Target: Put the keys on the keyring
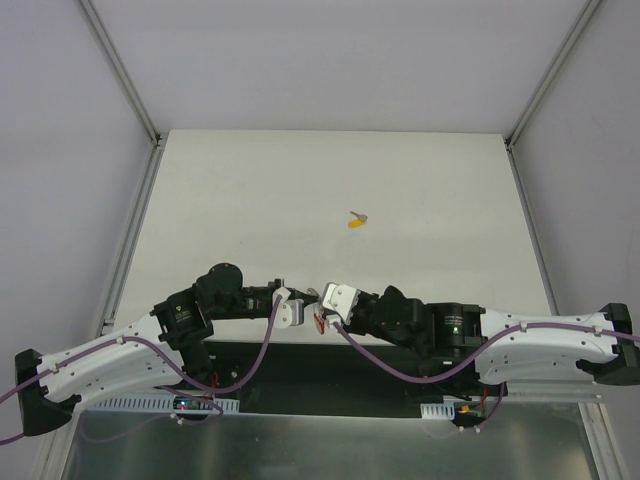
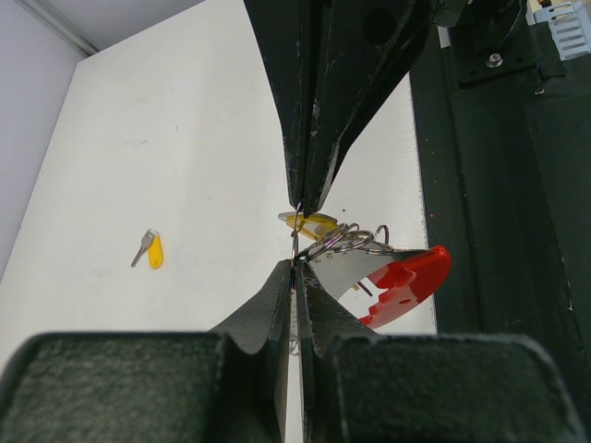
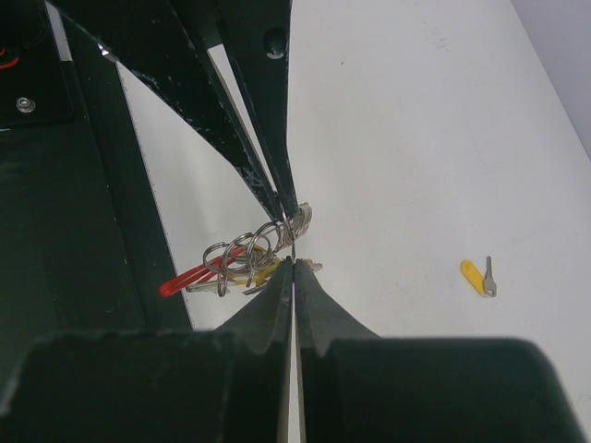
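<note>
1. The left gripper (image 2: 295, 269) is seen fully closed, its two fingers pressed flat together. A thin wire of the keyring (image 2: 346, 242) is pinched at their tips.
2. The right gripper (image 3: 292, 263) is likewise closed tight. The same wire ring is nipped between its tips.
3. The two grippers are met tip to tip from opposite sides, with only a short run of wire between them. In the top view this meeting point is found just inside the near edge of the counter (image 1: 250, 200), about midway along it.
4. The keyring is made up of several linked metal rings (image 3: 242, 249) and a flat red-and-grey piece (image 2: 406, 277). The red-and-grey piece is seen on the near side of the bunch, by the dark strip (image 2: 480, 231) that borders the counter's near edge.
5. One yellow-headed key (image 2: 312, 221) is seen in among the rings, just beside the gripper tips. Whether it is threaded onto a ring cannot be told.
6. The bunch is held well above the counter, not touching it.
7. A loose key (image 1: 357, 221) with a yellow head is laid flat near the middle of the counter, well apart from the keyring and both grippers, toward the far edge.
</note>
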